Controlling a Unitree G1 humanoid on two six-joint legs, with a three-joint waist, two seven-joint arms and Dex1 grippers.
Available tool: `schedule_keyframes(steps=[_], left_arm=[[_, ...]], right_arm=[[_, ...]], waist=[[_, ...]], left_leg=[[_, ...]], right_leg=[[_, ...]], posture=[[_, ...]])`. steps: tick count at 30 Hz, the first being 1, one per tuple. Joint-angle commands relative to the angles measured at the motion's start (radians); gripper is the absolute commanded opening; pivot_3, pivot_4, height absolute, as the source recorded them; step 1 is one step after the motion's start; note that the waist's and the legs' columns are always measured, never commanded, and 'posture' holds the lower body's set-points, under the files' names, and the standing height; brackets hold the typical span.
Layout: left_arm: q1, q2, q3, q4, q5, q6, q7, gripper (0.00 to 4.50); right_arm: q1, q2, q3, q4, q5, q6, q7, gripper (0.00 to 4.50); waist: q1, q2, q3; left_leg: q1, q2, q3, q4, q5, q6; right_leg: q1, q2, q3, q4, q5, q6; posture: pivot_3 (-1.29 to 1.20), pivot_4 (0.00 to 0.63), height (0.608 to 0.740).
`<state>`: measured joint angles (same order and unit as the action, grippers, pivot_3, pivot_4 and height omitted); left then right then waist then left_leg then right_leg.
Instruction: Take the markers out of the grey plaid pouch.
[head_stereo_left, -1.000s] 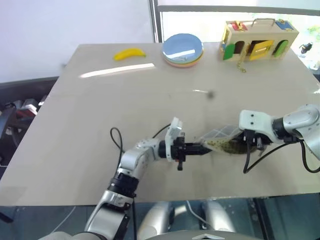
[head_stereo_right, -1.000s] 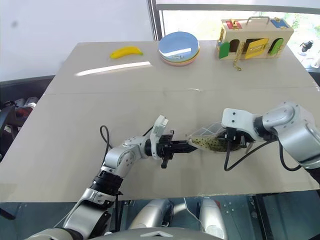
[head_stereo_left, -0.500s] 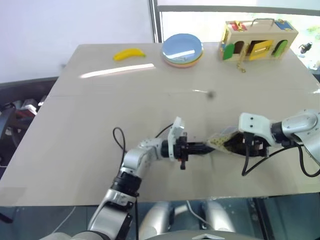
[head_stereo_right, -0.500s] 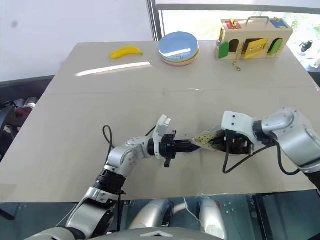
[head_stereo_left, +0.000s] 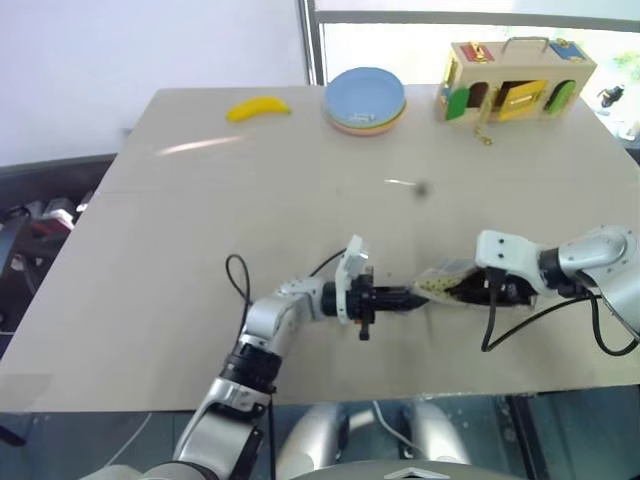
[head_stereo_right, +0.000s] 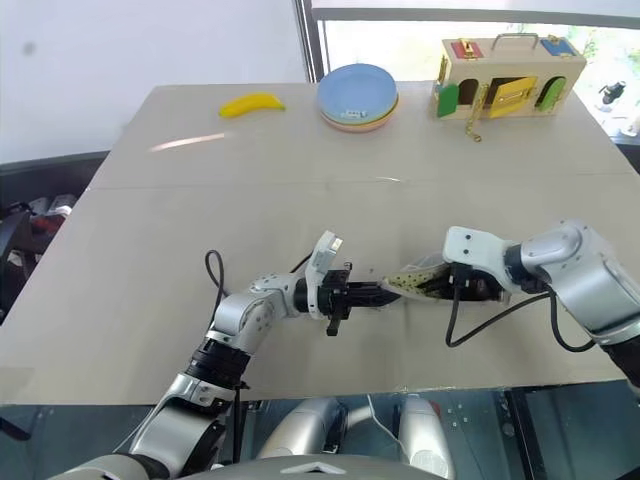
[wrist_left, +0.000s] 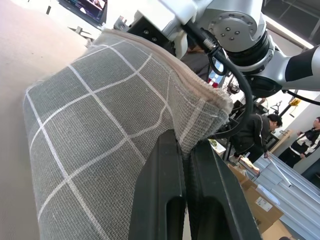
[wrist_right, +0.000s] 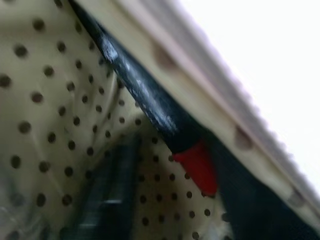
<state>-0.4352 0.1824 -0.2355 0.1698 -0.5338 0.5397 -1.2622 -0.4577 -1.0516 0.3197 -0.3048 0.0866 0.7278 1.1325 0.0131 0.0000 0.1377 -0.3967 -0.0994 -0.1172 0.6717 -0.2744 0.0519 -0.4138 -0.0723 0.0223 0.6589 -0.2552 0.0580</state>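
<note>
The left gripper (wrist_left: 185, 150) jaws pinch the grey plaid pouch's (wrist_left: 100, 145) edge.

you have the pouch (head_stereo_left: 440, 285) near the table's (head_stereo_left: 200, 220) front edge between the left gripper (head_stereo_left: 408, 297) and right gripper (head_stereo_left: 470, 292), a marker (wrist_right: 150, 100) inside it, with the banana (head_stereo_left: 258, 107), plates (head_stereo_left: 365, 98) and toy box (head_stereo_left: 518, 78) along the far edge, left to right.
</note>
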Motion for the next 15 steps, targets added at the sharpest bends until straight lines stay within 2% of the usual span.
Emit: schedule_keyframes(steps=[1, 2, 8, 15], left_arm=[[-0.017, -0.004, 0.004, -0.018, -0.018, -0.001, -0.016, 0.0], [-0.018, -0.004, 0.004, -0.016, -0.018, -0.001, -0.016, 0.0], [-0.015, -0.002, 0.0, -0.02, -0.016, -0.001, -0.017, 0.0], [-0.022, -0.005, 0.006, -0.01, -0.008, -0.018, -0.009, 0.0]], right_arm=[[0.006, 0.003, 0.004, 0.003, -0.024, -0.012, -0.007, 0.37], [0.006, 0.004, 0.003, 0.004, -0.026, -0.015, -0.008, 0.26], [0.004, 0.008, -0.014, -0.011, -0.024, -0.021, -0.013, 0.26], [-0.047, -0.041, -0.115, -0.147, 0.076, 0.077, 0.036, 0.26]], waist=[[-0.002, 0.0, 0.0], [-0.002, 0.0, 0.0], [-0.002, 0.0, 0.0], [0.0, 0.0, 0.0]], left_leg=[[0.0, 0.0, 0.0, 0.0, 0.0, 0.0], [0.0, 0.0, 0.0, 0.0, 0.0, 0.0], [0.001, 0.0, 0.0, 0.0, 0.0, 0.0], [0.0, 0.0, 0.0, 0.0, 0.0, 0.0]], right_leg=[[0.0, 0.0, 0.0, 0.0, 0.0, 0.0], [0.0, 0.0, 0.0, 0.0, 0.0, 0.0], [0.0, 0.0, 0.0, 0.0, 0.0, 0.0], [0.0, 0.0, 0.0, 0.0, 0.0, 0.0]], posture=[[0.0, 0.15, 0.74], [0.0, 0.15, 0.74], [0.0, 0.15, 0.74], [0.0, 0.15, 0.74]])
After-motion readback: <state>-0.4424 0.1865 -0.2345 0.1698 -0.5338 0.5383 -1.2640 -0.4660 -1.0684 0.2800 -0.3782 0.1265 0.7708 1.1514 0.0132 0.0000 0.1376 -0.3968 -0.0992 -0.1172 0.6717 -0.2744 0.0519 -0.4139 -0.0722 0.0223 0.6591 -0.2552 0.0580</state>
